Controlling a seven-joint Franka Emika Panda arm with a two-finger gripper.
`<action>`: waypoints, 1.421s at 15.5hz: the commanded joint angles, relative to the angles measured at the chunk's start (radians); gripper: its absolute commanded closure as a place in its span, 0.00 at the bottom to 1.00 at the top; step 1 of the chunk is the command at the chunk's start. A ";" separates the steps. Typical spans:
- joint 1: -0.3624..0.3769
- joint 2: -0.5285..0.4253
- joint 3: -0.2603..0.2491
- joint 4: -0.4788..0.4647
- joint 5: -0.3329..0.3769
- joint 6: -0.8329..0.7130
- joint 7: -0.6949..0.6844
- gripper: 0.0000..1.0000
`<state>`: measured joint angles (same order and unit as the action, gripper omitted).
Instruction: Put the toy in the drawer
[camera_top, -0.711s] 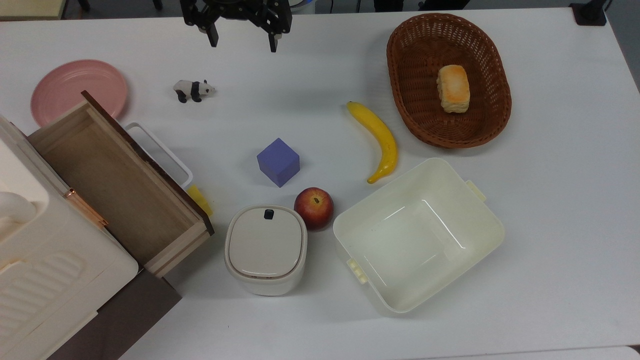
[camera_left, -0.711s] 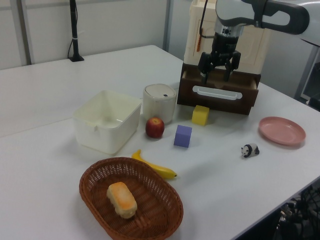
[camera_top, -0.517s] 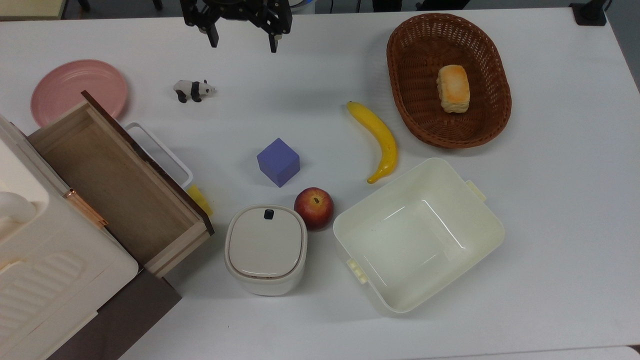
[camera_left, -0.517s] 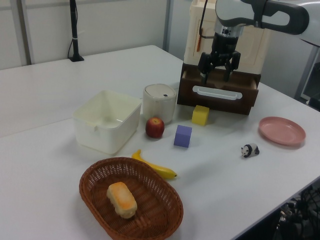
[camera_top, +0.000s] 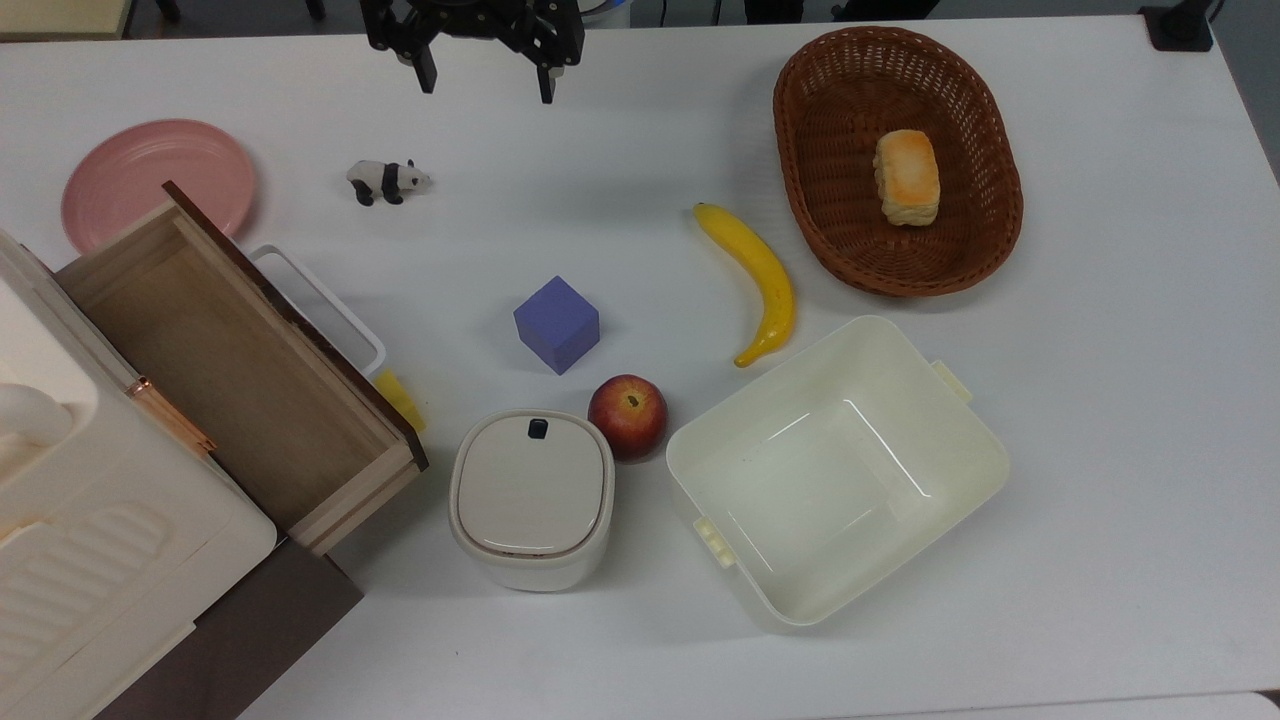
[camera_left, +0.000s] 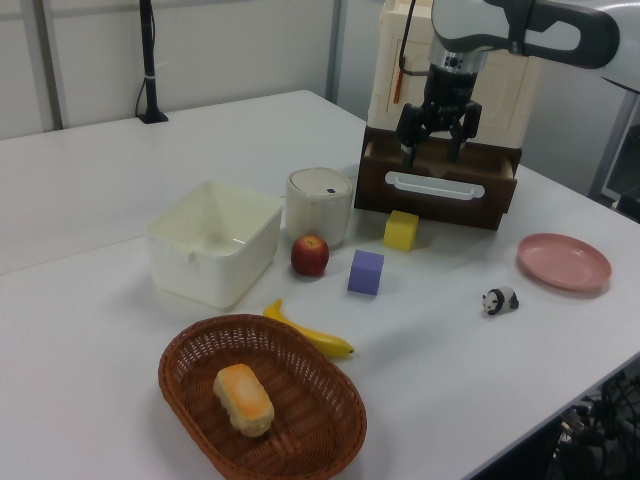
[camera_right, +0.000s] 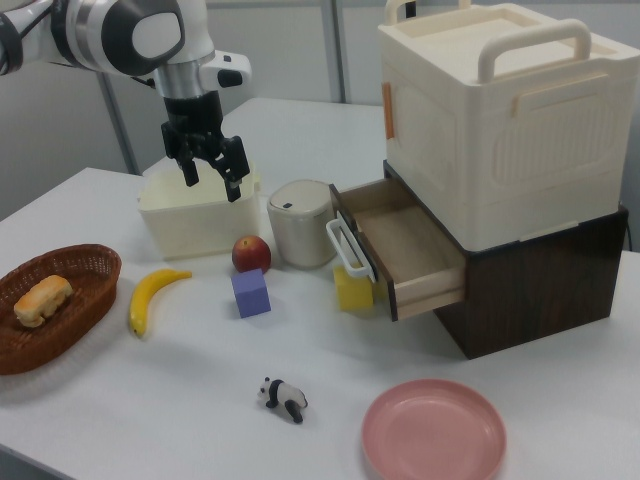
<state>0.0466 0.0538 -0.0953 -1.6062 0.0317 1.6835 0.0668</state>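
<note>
The work surface is a white rectangular table (camera_top: 1100, 400). In the left view, pale wall panels stand behind it and a black pole on a square base (camera_left: 150, 70) stands at its far edge.

The black two-finger gripper (camera_top: 486, 88) hangs above the table at the top view's upper edge. Its jaws stand wide apart and hold nothing. In the right view the gripper (camera_right: 212, 180) hangs in front of the cream plastic tub (camera_right: 195, 215).

The small black-and-white panda figurine (camera_top: 388, 181) stands on its four legs on bare table, below and to the top view's left of the gripper, well apart from it. The round pink plate (camera_top: 130, 180) lies to the top view's left of the figurine.

The light-wood drawer with dark brown front panel and white handle (camera_top: 215, 360) is pulled out of a dark brown base. Its interior holds nothing. A cream plastic carrying case (camera_right: 490, 110) sits on the base.

A yellow block (camera_right: 353, 288) lies just beside the drawer front. Near the table's middle are:
- a purple cube (camera_top: 556, 323)
- a red apple (camera_top: 627, 416)
- a cream lidded canister (camera_top: 531, 497)
- a yellow banana (camera_top: 755, 280)

An oval brown wicker basket (camera_top: 810, 190) holds a bread roll (camera_top: 906, 177).
</note>
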 joint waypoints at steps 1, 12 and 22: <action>0.012 -0.015 -0.009 -0.015 0.016 -0.018 -0.054 0.00; -0.082 -0.035 0.084 -0.184 -0.214 -0.038 -1.066 0.00; -0.154 -0.146 0.085 -0.435 -0.273 0.186 -1.438 0.00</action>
<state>-0.0827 0.0346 -0.0204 -1.9066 -0.2330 1.7598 -1.3232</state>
